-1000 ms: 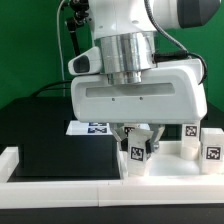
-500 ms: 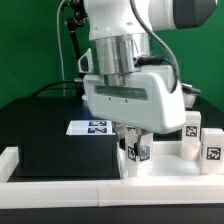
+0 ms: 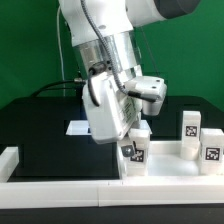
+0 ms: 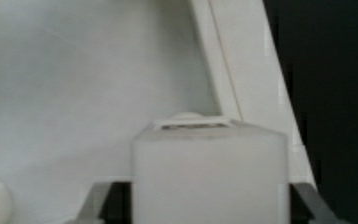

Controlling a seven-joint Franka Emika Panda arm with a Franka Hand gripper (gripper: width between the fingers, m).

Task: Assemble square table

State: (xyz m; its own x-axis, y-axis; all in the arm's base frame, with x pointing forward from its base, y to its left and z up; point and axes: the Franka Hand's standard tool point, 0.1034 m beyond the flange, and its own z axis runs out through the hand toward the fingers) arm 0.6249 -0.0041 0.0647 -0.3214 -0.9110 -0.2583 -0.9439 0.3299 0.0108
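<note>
- Exterior view: the gripper (image 3: 128, 140) is tilted over and is closed around a small white leg (image 3: 133, 146) with a tag on it. The leg is held low, near the front rail (image 3: 60, 170), so it can likely be turned into its hole. Two more legs (image 3: 199, 140) are kept standing at the exterior view's right. The marker board (image 3: 76, 127) lies farther back.
- Wrist view: the leg (image 4: 202, 172) is squeezed between two dark fingers (image 4: 108, 203). The tabletop (image 4: 87, 80) is seen just behind it, so the leg is lined up beside its raised rim.
</note>
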